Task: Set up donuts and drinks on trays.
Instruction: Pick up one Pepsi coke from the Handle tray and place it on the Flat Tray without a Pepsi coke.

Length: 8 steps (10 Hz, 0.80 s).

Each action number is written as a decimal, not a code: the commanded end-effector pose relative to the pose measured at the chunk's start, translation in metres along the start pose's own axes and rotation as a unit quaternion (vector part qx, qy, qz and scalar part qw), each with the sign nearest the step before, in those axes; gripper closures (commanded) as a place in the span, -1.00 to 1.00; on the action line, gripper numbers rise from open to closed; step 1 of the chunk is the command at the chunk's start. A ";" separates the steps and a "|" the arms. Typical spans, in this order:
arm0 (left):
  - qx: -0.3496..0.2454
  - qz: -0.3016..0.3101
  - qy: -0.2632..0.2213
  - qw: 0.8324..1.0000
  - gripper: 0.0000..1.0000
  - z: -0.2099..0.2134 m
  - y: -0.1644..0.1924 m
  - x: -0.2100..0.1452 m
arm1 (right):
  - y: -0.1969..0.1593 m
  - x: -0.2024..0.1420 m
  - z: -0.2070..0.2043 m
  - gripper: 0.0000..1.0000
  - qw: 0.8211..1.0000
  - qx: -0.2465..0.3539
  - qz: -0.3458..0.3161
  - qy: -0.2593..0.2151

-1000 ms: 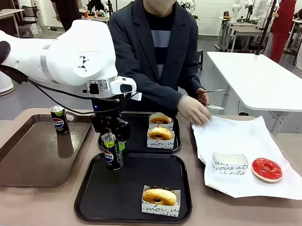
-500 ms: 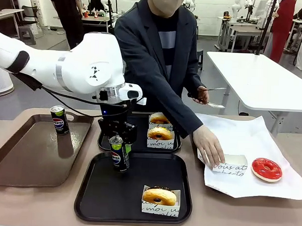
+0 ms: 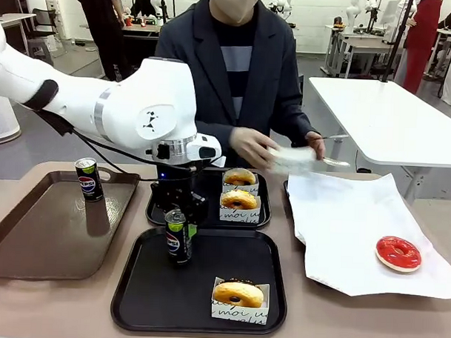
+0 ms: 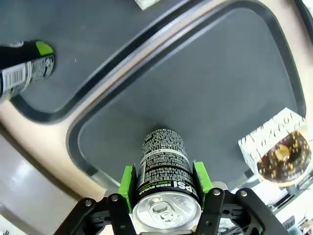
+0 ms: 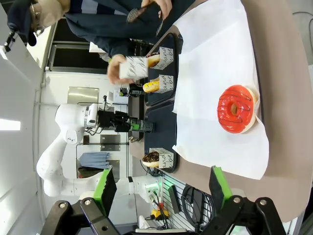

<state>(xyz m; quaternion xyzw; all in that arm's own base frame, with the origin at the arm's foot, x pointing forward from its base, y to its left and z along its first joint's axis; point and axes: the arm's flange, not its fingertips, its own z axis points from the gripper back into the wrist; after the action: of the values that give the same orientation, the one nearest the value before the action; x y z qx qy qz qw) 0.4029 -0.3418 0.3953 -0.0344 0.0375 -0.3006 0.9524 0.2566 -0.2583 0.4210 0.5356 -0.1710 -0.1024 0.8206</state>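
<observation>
My left gripper (image 3: 178, 214) is shut on a green-striped Pepsi can (image 3: 178, 240), held upright at the back left of the near black tray (image 3: 125, 288); its base is at or just above the tray floor. In the left wrist view the can (image 4: 164, 166) sits between the green pads (image 4: 128, 180). A chocolate-topped donut in a sleeve (image 3: 238, 297) rests at this tray's front. The far black tray (image 3: 265, 215) holds two sleeved glazed donuts (image 3: 239, 200) and a second green-striped can (image 4: 24, 73). My right gripper (image 5: 163, 188) is open, well away from the red donut (image 5: 237, 108).
A brown tray (image 3: 30, 244) at the left carries another Pepsi can (image 3: 88, 179). White paper (image 3: 349, 225) on the right bears the red donut (image 3: 398, 253). The person holds an empty paper sleeve (image 3: 291, 159) and tongs above the far tray's right side.
My left gripper has carried the can rightward and down onto the near tray. The person's hand picked the empty sleeve off the white paper and lifted it.
</observation>
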 end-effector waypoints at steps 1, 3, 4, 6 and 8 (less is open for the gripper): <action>0.027 -0.039 0.051 0.998 -0.15 0.065 -0.003 -0.073 | 0.000 0.001 0.000 -1.00 1.000 0.008 0.008 -0.004; 0.041 -0.061 0.050 0.996 -0.15 0.103 0.012 -0.151 | 0.000 0.001 0.000 -1.00 1.000 0.008 0.008 -0.004; 0.044 -0.050 0.039 0.997 -0.15 0.107 0.018 -0.173 | 0.000 0.001 0.000 -1.00 1.000 0.008 0.008 -0.004; 0.030 -0.029 0.026 0.999 -0.15 0.113 0.030 -0.176 | 0.000 0.001 0.000 -1.00 1.000 0.008 0.008 -0.004; 0.040 -0.033 0.042 0.998 -0.15 0.121 0.023 -0.189 | 0.000 0.001 0.000 -1.00 1.000 0.008 0.008 -0.004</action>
<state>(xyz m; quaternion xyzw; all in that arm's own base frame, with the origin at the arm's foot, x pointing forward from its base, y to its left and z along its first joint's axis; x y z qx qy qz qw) 0.2796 -0.2027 0.5236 0.0031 0.0561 -0.3239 0.9444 0.2565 -0.2582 0.4208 0.5358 -0.1708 -0.1025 0.8205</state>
